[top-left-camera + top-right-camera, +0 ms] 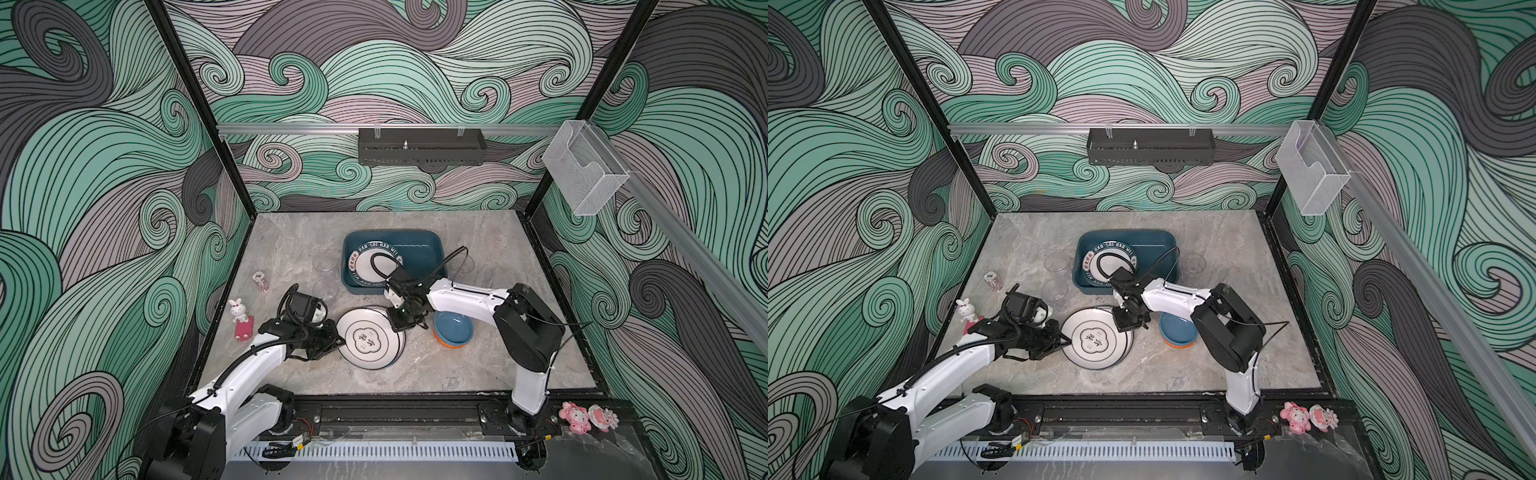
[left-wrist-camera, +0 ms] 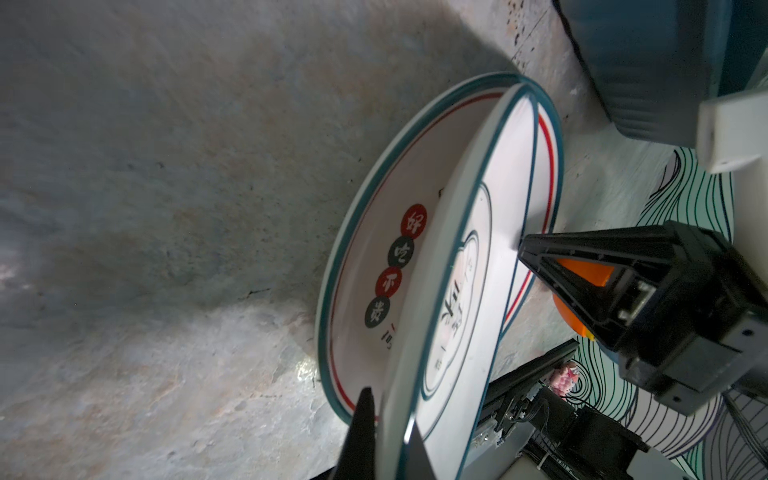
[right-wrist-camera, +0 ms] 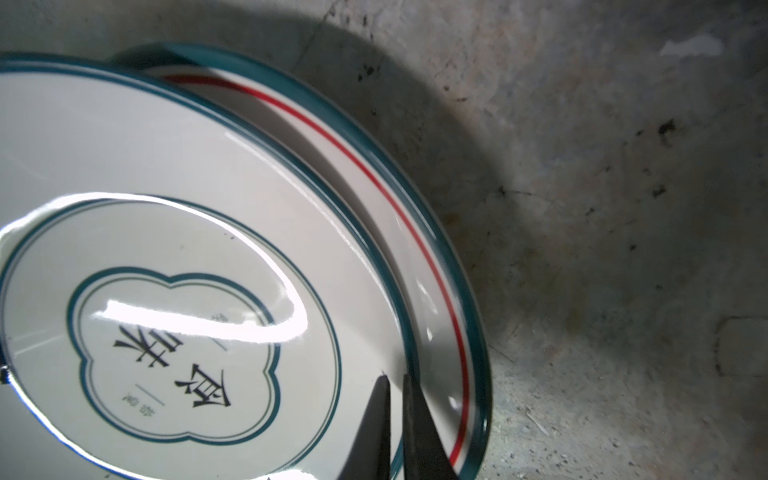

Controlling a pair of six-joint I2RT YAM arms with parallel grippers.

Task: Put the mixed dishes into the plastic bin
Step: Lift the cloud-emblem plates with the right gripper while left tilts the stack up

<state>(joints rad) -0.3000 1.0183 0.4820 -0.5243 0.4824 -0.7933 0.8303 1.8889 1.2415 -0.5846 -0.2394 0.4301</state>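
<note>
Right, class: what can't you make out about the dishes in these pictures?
Lower plate: print hidden by upper plate, every view but left wrist.
Binned plate: middle behind right arm, both top views.
Bowl stack: count unclear, only blue and orange show; arm overlaps.
Tumbler right of bin: faint, ribs too small, top views.

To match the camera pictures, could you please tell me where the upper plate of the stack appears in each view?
Top view: upper plate in the lower middle, emblem up.
Top view: likewise lower middle.
Left wrist: close up, nearly edge-on.
Right wrist: close up, emblem facing the camera.
Shared landmark: the red-ringed plate under it; only its edge shows in both top views.
</note>
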